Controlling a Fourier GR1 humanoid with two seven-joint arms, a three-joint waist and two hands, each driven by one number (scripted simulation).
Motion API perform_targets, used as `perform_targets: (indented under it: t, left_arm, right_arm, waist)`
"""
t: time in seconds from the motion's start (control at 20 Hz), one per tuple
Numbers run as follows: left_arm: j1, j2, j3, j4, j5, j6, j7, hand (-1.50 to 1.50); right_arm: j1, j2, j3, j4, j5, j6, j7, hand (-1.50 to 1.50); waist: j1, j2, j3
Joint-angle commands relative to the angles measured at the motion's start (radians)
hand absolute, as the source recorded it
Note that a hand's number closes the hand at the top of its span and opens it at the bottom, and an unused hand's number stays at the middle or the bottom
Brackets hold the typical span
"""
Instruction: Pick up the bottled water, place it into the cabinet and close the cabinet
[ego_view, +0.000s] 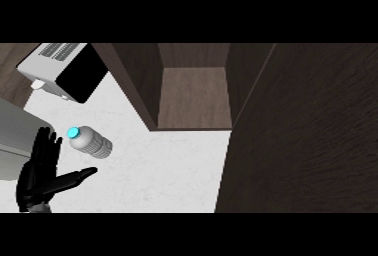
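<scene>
I see the bottled water (91, 142) standing upright on the white surface (162, 170), just beside my left hand (43, 176), which is released, fingers straight, not touching it. Cabinet (193, 95) open w/ door (303, 130) swung out at right. Microwave (63, 70) upper left.

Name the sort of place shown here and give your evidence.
Probably a kitchen: a white marbled counter, an open dark wooden cabinet and a white-and-black microwave-like appliance. A clear plastic water bottle with a blue cap stands there.
</scene>
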Motion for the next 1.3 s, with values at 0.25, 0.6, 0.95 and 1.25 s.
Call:
perform_targets:
  t: [0.25, 0.6, 0.95, 1.25]
  left_arm:
    - [-0.111, 0.026, 0.046, 0.348, 0.008, -0.047, -0.243, -1.50]
    - [-0.254, 0.085, 0.073, 0.605, 0.009, -0.051, -0.363, -1.50]
    - [-0.331, 0.142, 0.125, 0.830, 0.020, -0.084, -0.537, -1.50]
    - [-0.422, 0.123, 0.144, 0.937, 0.033, -0.066, -0.629, -1.50]
  right_arm:
    - [0.002, -0.065, -0.004, -0.147, 0.078, -0.007, 0.080, -1.50]
    - [-0.015, -0.019, 0.078, -0.084, 0.141, -0.067, 0.074, -1.50]
    - [0.007, -0.071, 0.030, -0.125, 0.078, -0.067, 0.061, -1.50]
    - [-0.006, -0.093, 0.018, -0.120, 0.064, -0.067, 0.055, -1.50]
  waist:
    - [-0.005, 0.000, 0.000]
    - [-0.001, 0.000, 0.000]
    - [-0.010, 0.003, 0.000]
    - [-0.015, 0.005, -0.001]
